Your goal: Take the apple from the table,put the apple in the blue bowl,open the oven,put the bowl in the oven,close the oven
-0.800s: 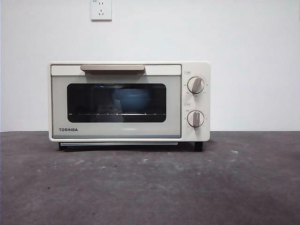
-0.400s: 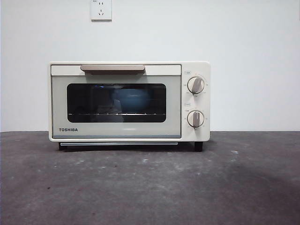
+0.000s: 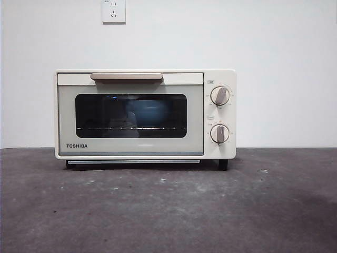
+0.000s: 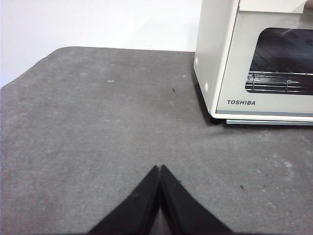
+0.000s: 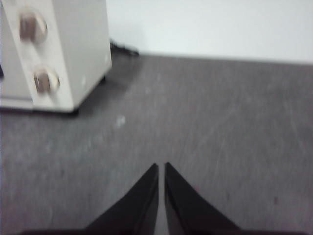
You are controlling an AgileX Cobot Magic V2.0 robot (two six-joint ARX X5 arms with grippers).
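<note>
The cream-white oven [image 3: 145, 114] stands at the back of the dark grey table [image 3: 168, 211] with its door closed. Through the dark glass window a blue bowl [image 3: 147, 112] shows dimly on the rack inside. The apple is hidden. My left gripper [image 4: 160, 169] is shut and empty over bare table, off the oven's [image 4: 254, 58] left front corner. My right gripper [image 5: 161, 166] is shut and empty over bare table, off the oven's [image 5: 54, 54] knob side. Neither gripper appears in the front view.
A white wall with a power socket [image 3: 114, 10] rises behind the oven. Two round knobs [image 3: 220, 96] sit on the oven's right panel. A dark cable [image 5: 122, 49] lies by the wall behind the oven. The table's rounded edge [image 4: 29, 73] runs at the far left.
</note>
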